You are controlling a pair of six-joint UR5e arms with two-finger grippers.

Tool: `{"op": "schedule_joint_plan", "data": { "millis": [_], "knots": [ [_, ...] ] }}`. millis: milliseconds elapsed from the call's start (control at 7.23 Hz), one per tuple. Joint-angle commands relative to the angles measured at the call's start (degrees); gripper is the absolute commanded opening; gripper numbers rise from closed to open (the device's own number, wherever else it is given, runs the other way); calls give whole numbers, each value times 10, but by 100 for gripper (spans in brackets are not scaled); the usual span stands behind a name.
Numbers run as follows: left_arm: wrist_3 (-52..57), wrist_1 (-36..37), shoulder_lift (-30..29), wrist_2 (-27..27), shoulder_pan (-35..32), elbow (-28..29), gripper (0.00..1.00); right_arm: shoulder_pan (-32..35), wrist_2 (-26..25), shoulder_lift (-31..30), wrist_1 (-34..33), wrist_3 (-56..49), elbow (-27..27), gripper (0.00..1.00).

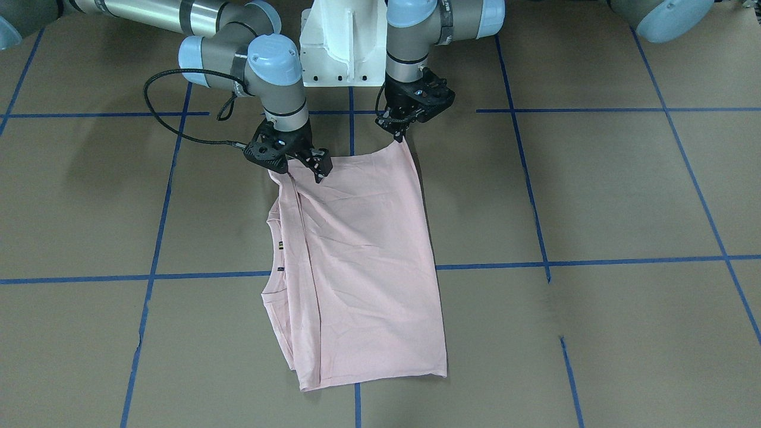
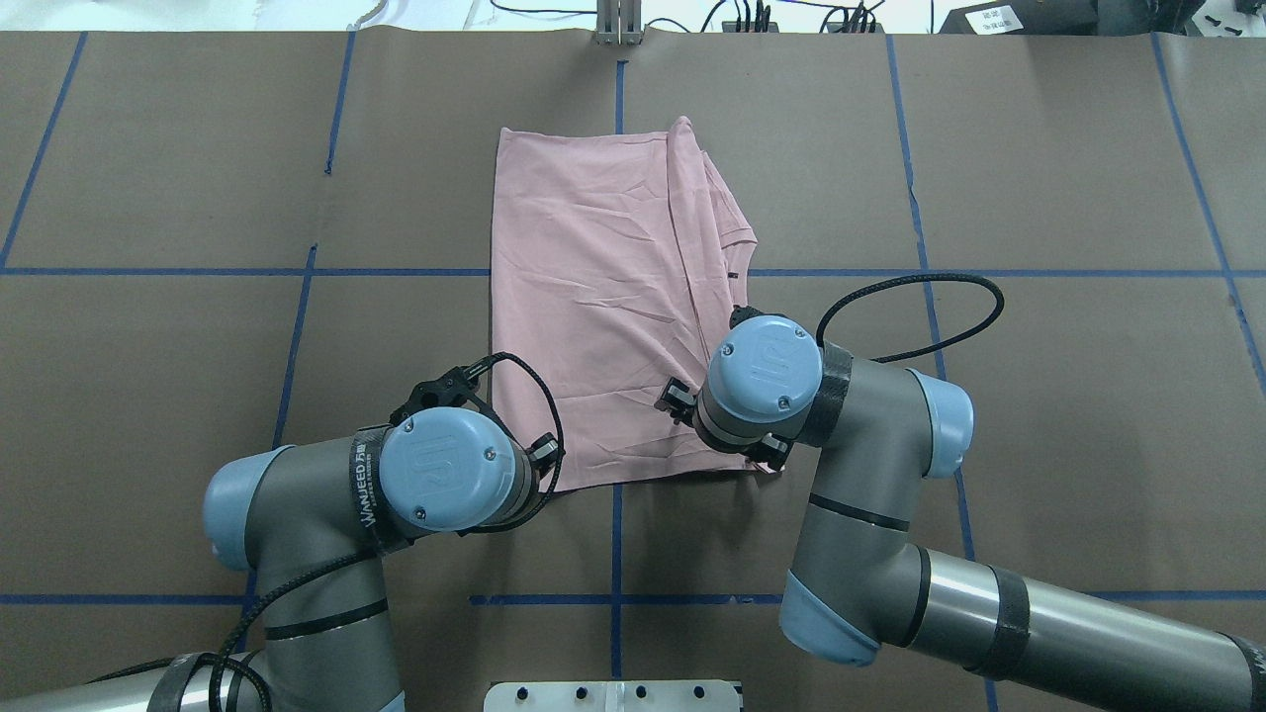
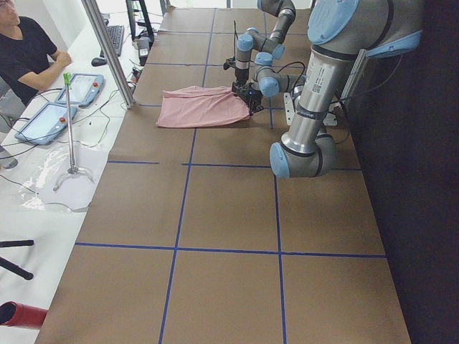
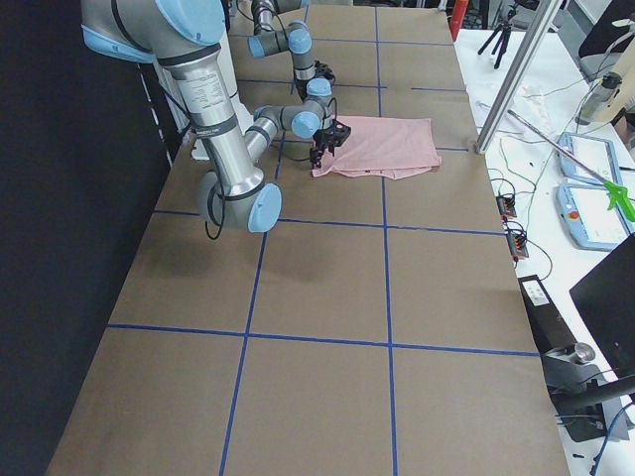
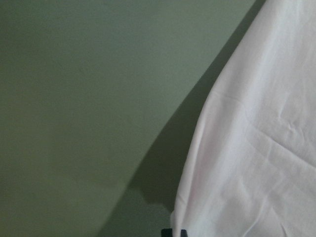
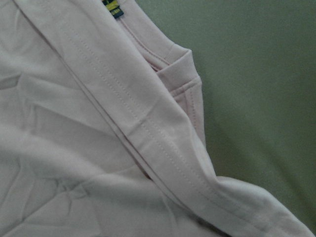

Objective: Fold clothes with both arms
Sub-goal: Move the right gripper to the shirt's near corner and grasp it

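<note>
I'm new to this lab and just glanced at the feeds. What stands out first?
A pale pink T-shirt, folded lengthwise, lies in the middle of the brown table with its blue tape grid. At its robot-side edge the left gripper holds one corner up in a peak, and the right gripper sits at the other corner.

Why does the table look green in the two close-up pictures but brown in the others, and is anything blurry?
Left wrist view: a colour cast turns the table greenish, the image is soft, a dark shadow borders the T-shirt. Right wrist view: same green cast, seam stitching fairly sharp. Front-facing view: table brown, light even, faint shadows at the view's left.
</note>
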Motion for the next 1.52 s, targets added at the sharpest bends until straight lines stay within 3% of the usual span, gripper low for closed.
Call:
{"op": "schedule_joint_plan", "data": {
  "millis": [0, 553, 691, 830, 968, 1383],
  "knots": [
    [-1, 0, 0, 0, 0, 0, 0, 0, 1, 1, -10, 0, -3, 100],
    [-1, -4, 0, 0, -1, 0, 0, -1, 2, 2, -10, 0, -9, 99],
    [-1, -4, 0, 0, 0, 0, 0, -1, 2, 2, -14, 0, -8, 74],
    [-1, -4, 0, 0, -1, -1, 0, -1, 3, 2, -15, -1, -7, 30],
    [-1, -4, 0, 0, -1, -2, 0, -1, 3, 2, -16, -1, -6, 0],
    [-1, -4, 0, 0, 0, -1, 0, -1, 2, 2, -15, -1, -1, 0]
  ]
}}
